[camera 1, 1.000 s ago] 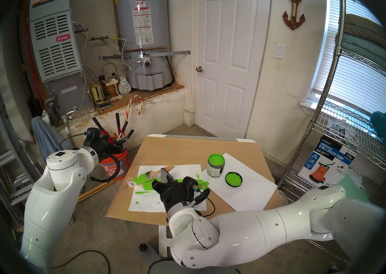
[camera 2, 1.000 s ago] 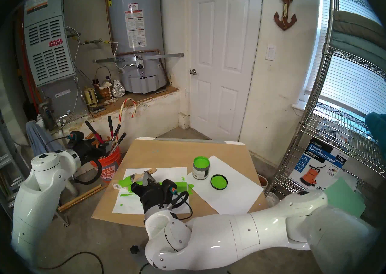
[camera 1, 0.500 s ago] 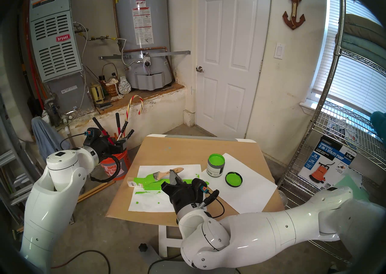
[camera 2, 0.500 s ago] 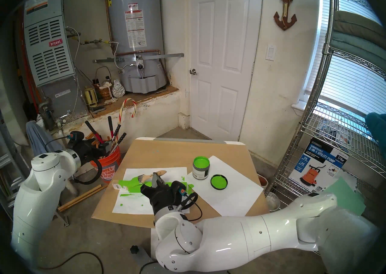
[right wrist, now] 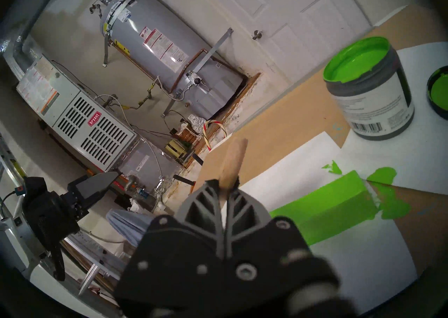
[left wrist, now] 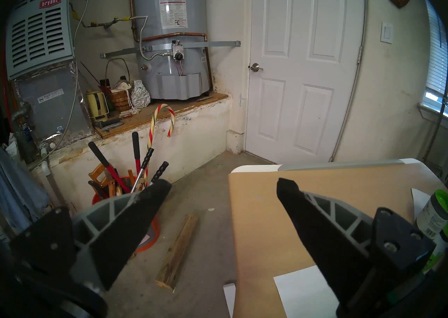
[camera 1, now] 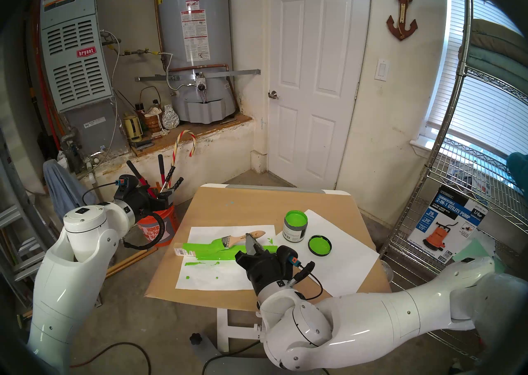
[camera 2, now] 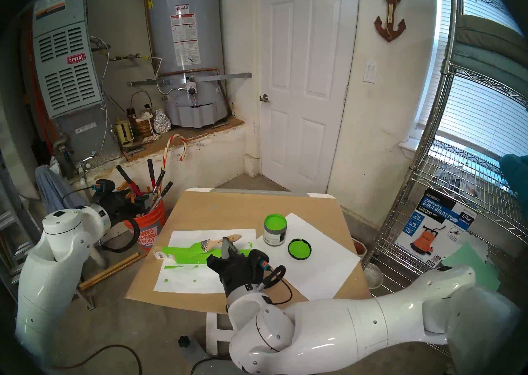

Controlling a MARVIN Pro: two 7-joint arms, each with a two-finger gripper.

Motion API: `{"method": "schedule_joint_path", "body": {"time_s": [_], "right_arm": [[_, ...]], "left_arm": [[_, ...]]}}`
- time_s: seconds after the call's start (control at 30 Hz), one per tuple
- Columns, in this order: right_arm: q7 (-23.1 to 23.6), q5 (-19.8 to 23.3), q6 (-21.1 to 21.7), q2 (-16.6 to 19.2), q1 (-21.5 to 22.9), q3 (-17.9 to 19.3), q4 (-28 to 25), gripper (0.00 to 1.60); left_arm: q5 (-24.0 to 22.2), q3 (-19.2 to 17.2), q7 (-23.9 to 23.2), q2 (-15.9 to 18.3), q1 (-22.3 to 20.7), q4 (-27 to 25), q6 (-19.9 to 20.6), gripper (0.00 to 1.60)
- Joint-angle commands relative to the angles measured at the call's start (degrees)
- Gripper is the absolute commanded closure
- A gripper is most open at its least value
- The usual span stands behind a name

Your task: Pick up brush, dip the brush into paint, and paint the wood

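My right gripper point(camera 1: 249, 237) is shut on the pale wooden handle of the brush point(camera 1: 238, 238). The brush's green bristles rest on the wood point(camera 1: 200, 247), a long strip coated bright green with a barcode sticker at its left end. In the right wrist view the handle point(right wrist: 233, 160) sticks out between the shut fingers point(right wrist: 206, 196), and the wood's right end point(right wrist: 327, 206) lies beside them. The open jar of lime-green paint point(camera 1: 295, 227) stands to the right at the back. My left gripper point(left wrist: 223, 184) is open and empty, off the table's left side.
The jar's black lid point(camera 1: 320, 245), green inside, lies right of the jar on a white paper sheet point(camera 1: 343, 265). A second sheet point(camera 1: 205, 277), smeared green, lies under the wood. An orange tool bucket point(camera 1: 160, 223) stands left of the table, a wire shelf point(camera 1: 457, 223) to the right.
My right gripper has moved to the right along the wood with the brush, dragging the bristles from near the left end toward the middle. The left arm has not moved.
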Motion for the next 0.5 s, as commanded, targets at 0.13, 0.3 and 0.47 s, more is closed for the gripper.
{"method": "schedule_joint_path", "body": {"time_s": [0.13,0.3,0.47], "right_arm": [[-5.1,-3.6,-0.3,6.3,-1.3,0.7,-4.7,1.6],[-5.4,-5.1,-0.4,8.7,-2.7,1.4,-6.1,1.6],[-5.7,-6.2,-0.3,9.9,-3.7,2.0,-6.5,1.6]], "left_arm": [[0.1,-0.6,0.1,0.1,-0.3,-1.0,-0.5,0.0],[0.1,-0.7,0.1,0.1,-0.3,-1.0,-0.5,0.0],[0.1,-0.7,0.1,0.1,-0.3,-1.0,-0.5,0.0]]}}
